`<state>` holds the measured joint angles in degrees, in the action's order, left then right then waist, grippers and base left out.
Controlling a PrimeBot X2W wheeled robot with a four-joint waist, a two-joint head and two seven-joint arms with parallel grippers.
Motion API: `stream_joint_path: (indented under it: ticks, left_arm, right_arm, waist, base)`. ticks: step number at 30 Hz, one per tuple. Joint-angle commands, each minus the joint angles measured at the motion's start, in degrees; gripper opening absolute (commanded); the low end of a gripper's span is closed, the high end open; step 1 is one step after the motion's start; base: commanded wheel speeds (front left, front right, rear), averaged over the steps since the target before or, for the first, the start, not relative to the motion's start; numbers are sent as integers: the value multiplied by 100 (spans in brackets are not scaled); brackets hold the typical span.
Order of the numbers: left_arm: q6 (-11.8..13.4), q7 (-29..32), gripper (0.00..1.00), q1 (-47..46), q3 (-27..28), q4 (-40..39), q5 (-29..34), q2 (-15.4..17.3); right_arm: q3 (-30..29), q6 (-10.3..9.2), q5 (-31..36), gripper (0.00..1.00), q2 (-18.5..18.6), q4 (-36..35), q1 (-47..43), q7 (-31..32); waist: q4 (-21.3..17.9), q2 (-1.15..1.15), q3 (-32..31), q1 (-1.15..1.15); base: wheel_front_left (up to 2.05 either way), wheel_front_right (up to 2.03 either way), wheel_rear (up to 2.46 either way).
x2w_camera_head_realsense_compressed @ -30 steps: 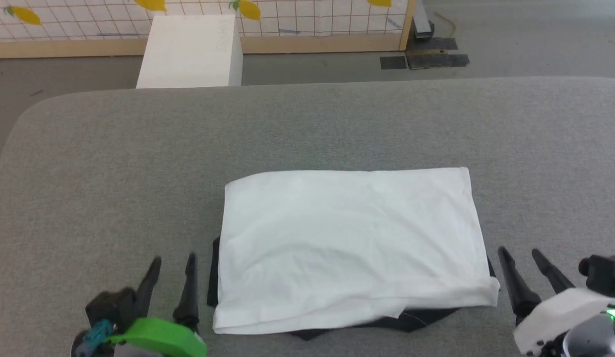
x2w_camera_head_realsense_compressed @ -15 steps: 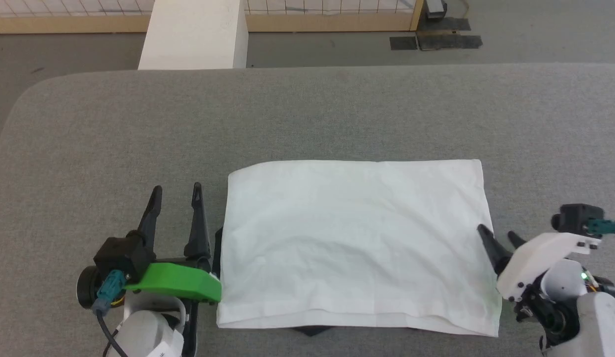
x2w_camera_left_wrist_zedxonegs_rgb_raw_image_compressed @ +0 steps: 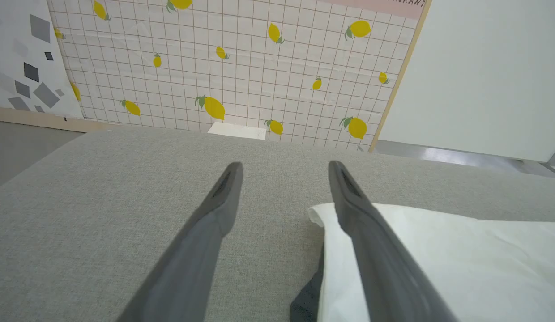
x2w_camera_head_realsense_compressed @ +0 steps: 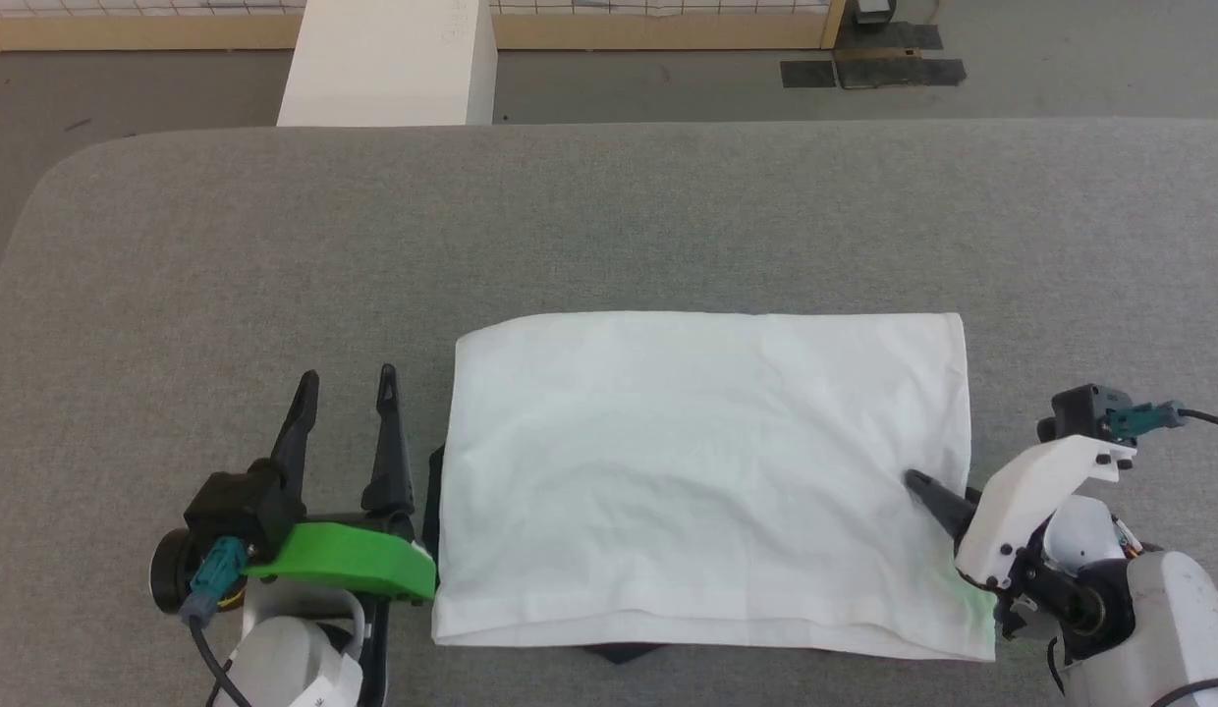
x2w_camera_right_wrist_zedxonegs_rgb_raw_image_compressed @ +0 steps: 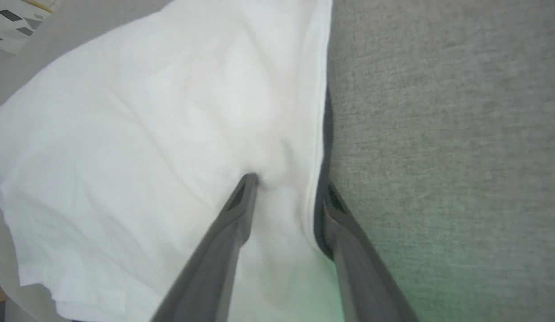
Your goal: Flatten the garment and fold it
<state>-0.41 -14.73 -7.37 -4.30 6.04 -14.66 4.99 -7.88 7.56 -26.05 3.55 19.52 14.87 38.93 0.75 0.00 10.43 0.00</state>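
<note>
The garment lies on the near half of the grey cloth-covered worktop, a little right of centre. It is folded into a flat white rectangle with its long sides running left to right. Thin slivers of its black cloth peek out from under the white along the left edge, at the near edge and at the right edge. The surface is mostly smooth, with a few soft creases. The left end effector sits just beside the garment's left edge, over bare worktop, its two dark fingers spread wide and pointing away towards the far side, with nothing between them. In the left wrist view one of those fingers overlaps the white corner, but I cannot tell whether it touches the cloth. The right end effector is at the garment's right edge, toward the near corner, angled inward. Its jaws stand partly open and straddle that edge, one finger pressing its tip down onto the white cloth, the other alongside the dark strip at the rim, and the cloth is not lifted. Beyond the worktop's far side stands a white block on the floor.
</note>
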Motion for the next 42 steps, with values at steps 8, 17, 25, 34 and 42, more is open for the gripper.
stream_joint_path:
  ticks: [8, 17, 25, 34, 42]
  left_arm:
    - [-168, -27, 100, 25, 148, 83, 203, -110]
    - [-218, -27, 100, 49, 239, 84, 286, -150]
    - [-246, -27, 100, 36, 214, 116, 319, -183]
    - [-285, -27, 100, -88, 128, 143, 276, -202]
    - [-249, -27, 100, -185, 48, 132, 230, -209]
  right_arm:
    - [-1025, -8, 962, 0, -67, -547, -331, -472]
    - [-1468, -8, 1784, 0, -67, -1613, -672, -578]
    - [381, -8, 1704, 0, -41, -3129, -724, -102]
    - [2385, -8, 1638, 0, 84, -2841, -118, 227]
    - [3111, -8, 1540, 0, 38, -1602, 485, 117]
  waist:
    - [-58, 0, -57, 0]
    - [-132, 0, -47, 0]
    - [-113, 0, -47, 0]
    - [131, 0, 69, 0]
    - [380, 0, 232, 0]
  base:
    - [0, 0, 0]
    - [0, 0, 0]
    - [0, 0, 0]
    - [0, 0, 0]
    - [0, 0, 0]
